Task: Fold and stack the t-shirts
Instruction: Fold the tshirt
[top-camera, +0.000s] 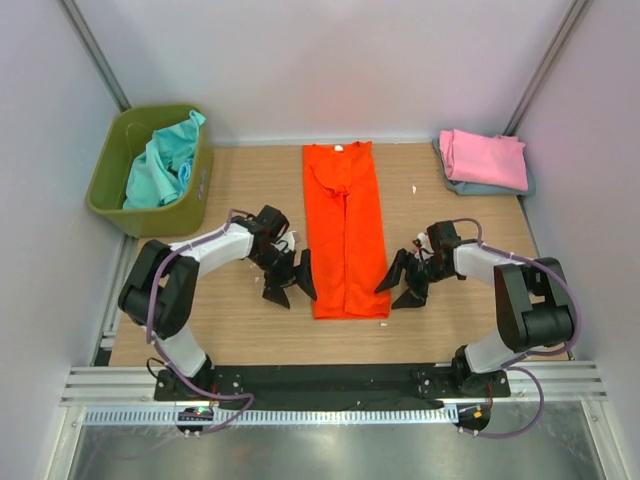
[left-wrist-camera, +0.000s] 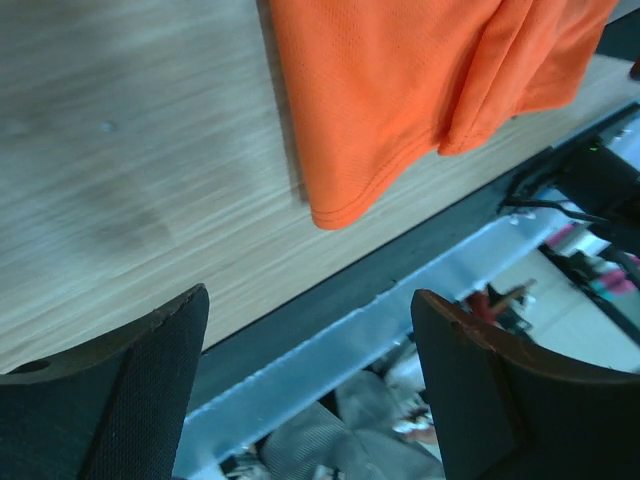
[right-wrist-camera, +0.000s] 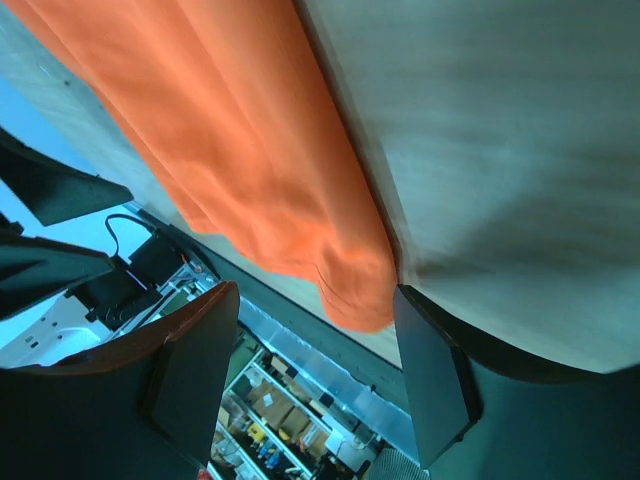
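- Top external view: the orange t-shirt lies flat at the middle of the bench. It is folded lengthwise into a narrow strip, with the collar at the far edge and the hem towards the near edge.
- The left end effector sits just beside the strip's near left corner and the right end effector just beside its near right corner. Both are released and hold nothing.
- The pink t-shirt rests folded on the grey-blue t-shirt at the far right corner.
- The teal t-shirts lie crumpled in the olive-green bin at the far left corner.
- Left wrist view: the left end effector has its jaws spread wide and empty. The hem corner of the orange t-shirt lies on the bench ahead of them, apart from both jaws.
- Right wrist view: the right end effector is likewise spread and empty. The hem corner of the orange t-shirt reaches down between the jaws, close to one of them, but contact cannot be judged. Bare bench shows alongside.
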